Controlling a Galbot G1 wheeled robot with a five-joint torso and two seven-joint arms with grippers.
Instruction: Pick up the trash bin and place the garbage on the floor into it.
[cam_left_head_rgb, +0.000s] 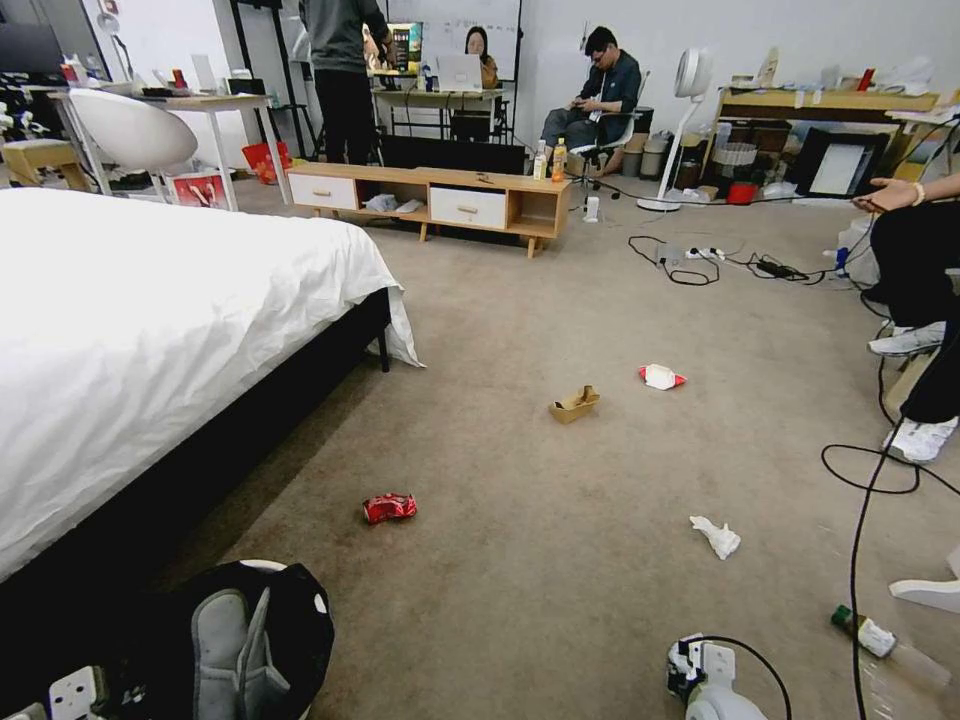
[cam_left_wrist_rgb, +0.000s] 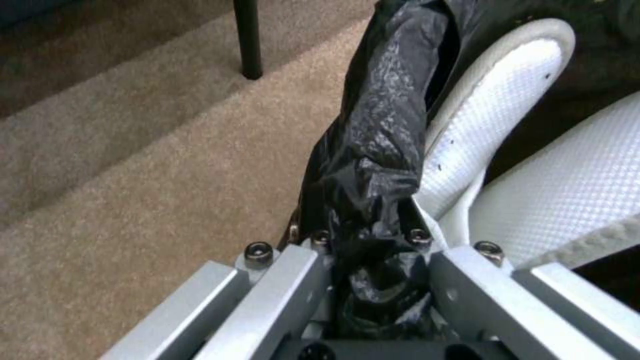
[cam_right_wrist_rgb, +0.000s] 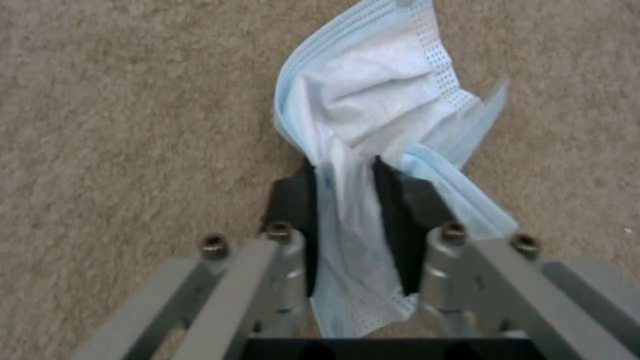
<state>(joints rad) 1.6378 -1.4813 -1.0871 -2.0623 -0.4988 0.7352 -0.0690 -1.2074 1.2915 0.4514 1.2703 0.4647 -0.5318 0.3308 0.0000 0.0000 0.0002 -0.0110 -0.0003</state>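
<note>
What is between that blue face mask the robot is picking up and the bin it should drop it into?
Nothing visible. The right gripper is closing on the blue face mask above bare floor. The left gripper holds the trash bin by its bag-covered rim, its mouth open upward.

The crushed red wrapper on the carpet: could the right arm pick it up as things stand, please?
Probably not yet: the right gripper is closing on a pale blue face mask. The red wrapper itself lies unobstructed on the carpet.
</note>
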